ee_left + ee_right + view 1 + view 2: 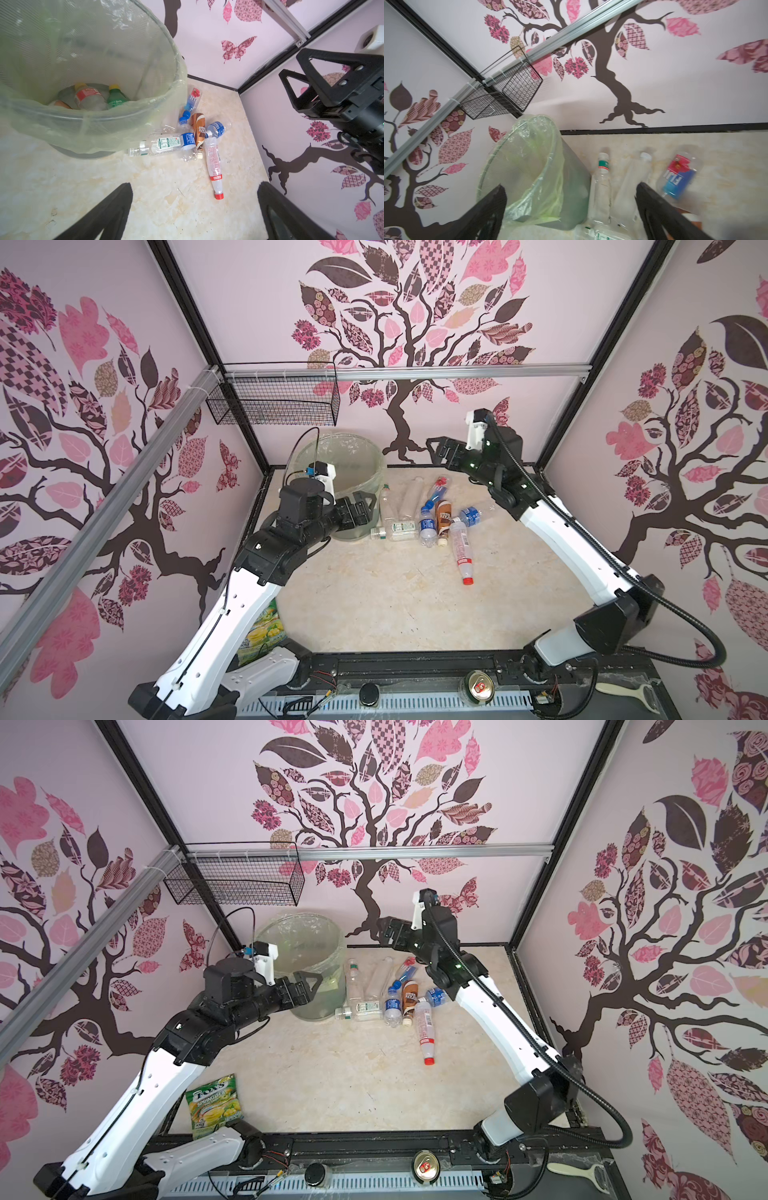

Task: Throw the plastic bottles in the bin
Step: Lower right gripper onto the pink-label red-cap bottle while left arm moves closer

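Left wrist: round, mesh-walled bin [145,68]

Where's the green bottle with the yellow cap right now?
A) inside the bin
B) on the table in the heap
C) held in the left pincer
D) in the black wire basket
A: the left wrist view looks down into the bin and shows the green bottle lying at its bottom, beside a red-labelled bottle.
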Available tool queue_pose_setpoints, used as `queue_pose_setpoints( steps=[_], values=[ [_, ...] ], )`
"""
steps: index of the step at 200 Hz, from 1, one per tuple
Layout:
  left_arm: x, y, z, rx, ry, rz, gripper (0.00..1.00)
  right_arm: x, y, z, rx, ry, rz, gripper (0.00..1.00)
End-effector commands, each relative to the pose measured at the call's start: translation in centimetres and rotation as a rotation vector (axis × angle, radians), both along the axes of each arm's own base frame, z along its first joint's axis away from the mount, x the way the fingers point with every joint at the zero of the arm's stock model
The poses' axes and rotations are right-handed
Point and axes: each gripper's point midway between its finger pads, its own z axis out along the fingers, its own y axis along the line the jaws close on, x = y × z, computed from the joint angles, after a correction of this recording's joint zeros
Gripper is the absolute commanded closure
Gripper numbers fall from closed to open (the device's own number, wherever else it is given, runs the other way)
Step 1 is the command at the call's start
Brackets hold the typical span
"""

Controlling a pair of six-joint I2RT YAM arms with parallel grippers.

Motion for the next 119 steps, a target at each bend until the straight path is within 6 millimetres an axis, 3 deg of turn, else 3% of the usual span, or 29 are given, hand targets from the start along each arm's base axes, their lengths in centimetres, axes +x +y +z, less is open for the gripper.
queue_pose_setpoints(
  steps=[1, 51, 94, 119],
  values=[
    [-0.2, -1.0, -2.0, 0.037, 0.042, -0.014, 0.02, -2.4, -1.9, 0.0, -0.116, -0.034, -0.022, 0.01],
    [-0.8, -4.4, -4.3, 0.081, 0.058, -0.071, 0.02, -5.0, -6.1, -7.2, -0.232, 0.078, -0.118, 0.0],
    [-1.9, -8.0, -6.5, 0.122, 0.073, -0.143, 0.02, -6.6, -8.2, -16.5, -0.261, 0.265, -0.169, 0.01],
    [-2.5, -9.0, -8.1, 0.149, 0.096, -0.165, 0.02, -7.4, -9.0, -21.6, -0.288, 0.355, -0.197, 0.0]
  ],
)
